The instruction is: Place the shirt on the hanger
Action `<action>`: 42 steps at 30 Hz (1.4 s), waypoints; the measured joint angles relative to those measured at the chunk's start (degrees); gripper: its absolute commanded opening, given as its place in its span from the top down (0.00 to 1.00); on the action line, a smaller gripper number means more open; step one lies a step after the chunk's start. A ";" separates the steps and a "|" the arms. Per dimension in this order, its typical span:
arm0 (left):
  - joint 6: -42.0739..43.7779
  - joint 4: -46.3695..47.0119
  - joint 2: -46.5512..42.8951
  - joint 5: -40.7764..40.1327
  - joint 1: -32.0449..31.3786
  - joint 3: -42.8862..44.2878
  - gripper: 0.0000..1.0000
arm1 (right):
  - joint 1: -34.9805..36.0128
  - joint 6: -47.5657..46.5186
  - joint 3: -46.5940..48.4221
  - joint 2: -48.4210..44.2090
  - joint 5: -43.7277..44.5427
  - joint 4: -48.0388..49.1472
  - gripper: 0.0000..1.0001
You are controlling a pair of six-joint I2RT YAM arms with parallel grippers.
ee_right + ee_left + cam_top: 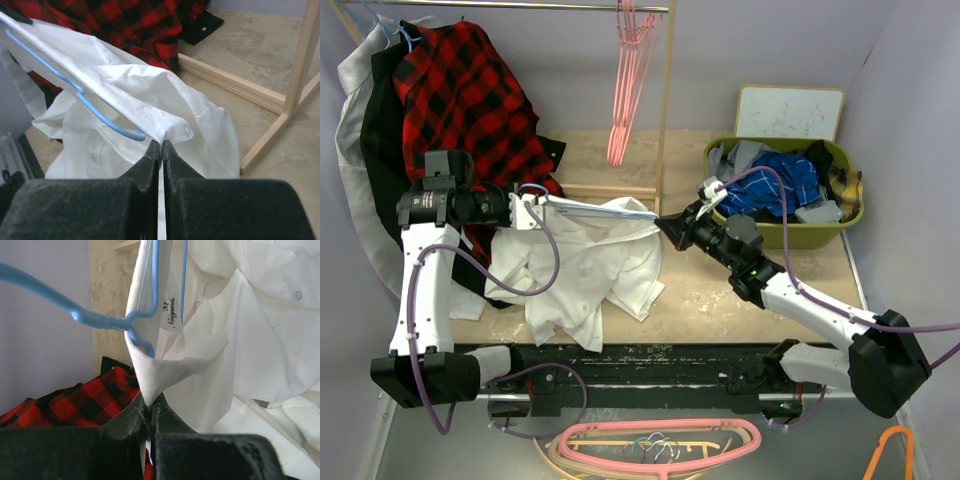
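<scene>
Black left fingers (pixel 127 417), at the bottom of the left wrist view, are pinching a point of the white shirt (pixel 590 270) by its collar, closed tight on the cloth. Right fingers (pixel 145 167) are likewise nipping a folded edge beside a button. Between them, left of centre in the overhead view, the shirt's top edge is hanging taut while the rest is slumping onto the worktop (pixel 720 300) below the plaid shirt (pixel 460 90). A light-blue hanger (pixel 100 321) is sitting partly inside the neck opening. Judging by the folds, the cloth is behaving as light, limp and a little slippery, so hems, collar and button placket are looking like the firmest places to grip; the plastic hanger is likely staying fairly stiff.
</scene>
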 measured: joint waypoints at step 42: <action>-17.00 10.91 -0.37 -6.32 -1.86 -4.20 1.00 | 16.68 2.32 32.17 14.91 -0.11 -32.09 1.00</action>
